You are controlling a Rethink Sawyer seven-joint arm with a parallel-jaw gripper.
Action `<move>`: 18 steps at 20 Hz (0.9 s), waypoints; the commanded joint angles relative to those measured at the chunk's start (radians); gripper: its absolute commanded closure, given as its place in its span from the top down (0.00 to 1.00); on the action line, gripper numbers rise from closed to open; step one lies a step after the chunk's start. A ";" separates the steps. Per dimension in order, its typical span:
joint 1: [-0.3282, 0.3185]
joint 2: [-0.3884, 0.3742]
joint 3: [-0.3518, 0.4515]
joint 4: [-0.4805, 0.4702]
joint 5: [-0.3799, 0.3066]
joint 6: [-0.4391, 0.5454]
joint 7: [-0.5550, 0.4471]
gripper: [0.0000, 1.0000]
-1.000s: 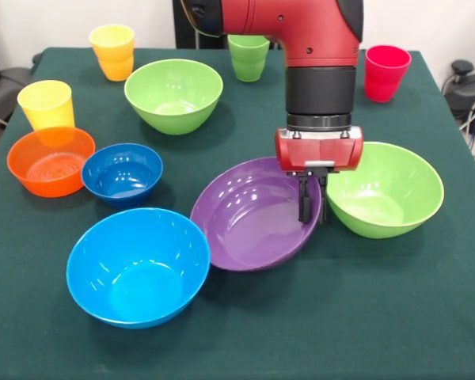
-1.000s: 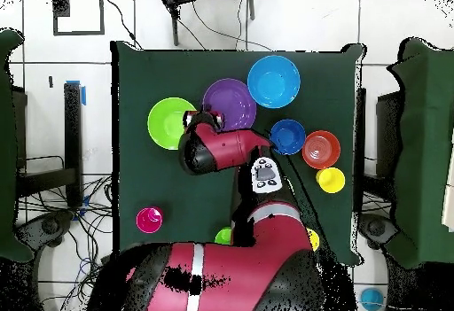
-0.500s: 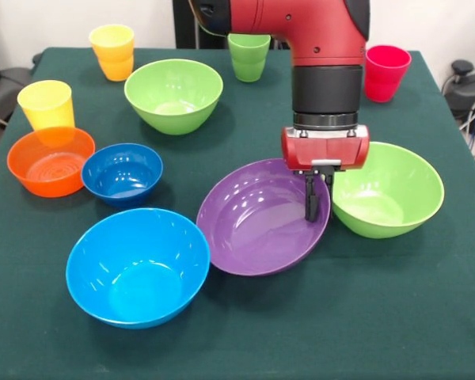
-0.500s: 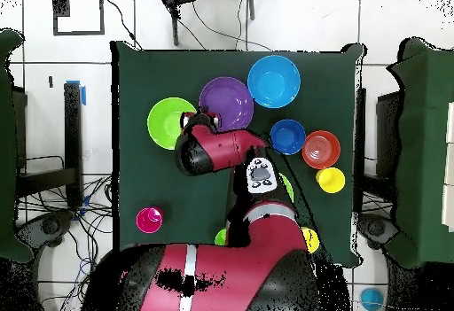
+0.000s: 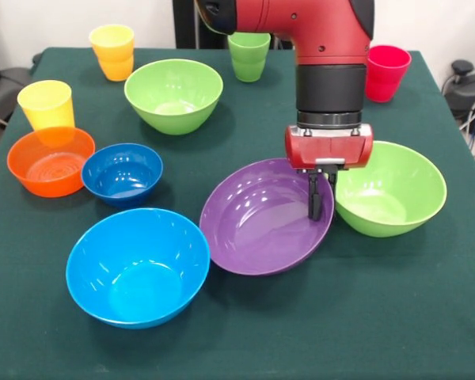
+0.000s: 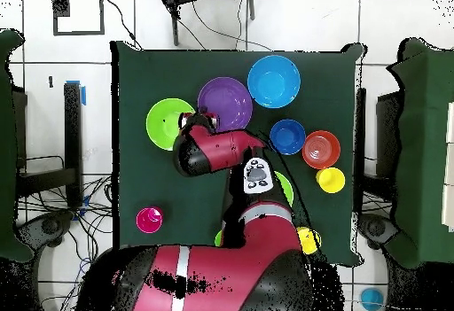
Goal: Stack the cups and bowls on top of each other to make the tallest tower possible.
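Since a second ago the purple bowl (image 5: 265, 218) has slid a little toward three o'clock and tipped up on its right side, drawn along by the gripper (image 5: 320, 199), whose dark fingers are clamped together on the bowl's rim at its three o'clock edge; the arm has shifted the same way. Reading the front view from the left: the yellow cup (image 5: 45, 104) stands just behind the small orange bowl (image 5: 50, 161), the orange-yellow cup (image 5: 112, 51) sits at the far edge, the small blue bowl (image 5: 122, 172) lies beside the orange one, and the large blue bowl (image 5: 138, 266) rests at eight o'clock from the purple bowl, their rims nearly touching. Further right come a light green bowl (image 5: 173, 95), the light green cup (image 5: 248, 55), the second light green bowl (image 5: 389, 188) just beside the gripper, and the red cup (image 5: 385, 72). No tower stands yet. To do this step well, I judge the grip should stay firm on the thin rim, the bowl be lifted clear of the green bowl's edge, then carried toward eight o'clock and lowered centred into the large blue bowl.
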 commanded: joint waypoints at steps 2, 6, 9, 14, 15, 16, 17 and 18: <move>0.044 0.026 0.064 0.084 0.019 0.147 0.079 0.00; 0.049 0.017 0.061 0.093 0.028 0.151 0.086 0.00; 0.056 0.000 0.058 0.110 0.035 0.158 0.092 0.00; 0.066 -0.013 0.051 0.128 0.048 0.161 0.099 0.00; 0.067 -0.015 0.050 0.129 0.050 0.163 0.098 0.00; 0.069 -0.017 0.049 0.131 0.052 0.163 0.097 0.00; 0.068 -0.021 0.049 0.133 0.054 0.166 0.094 0.00; 0.068 -0.023 0.049 0.135 0.056 0.168 0.092 0.00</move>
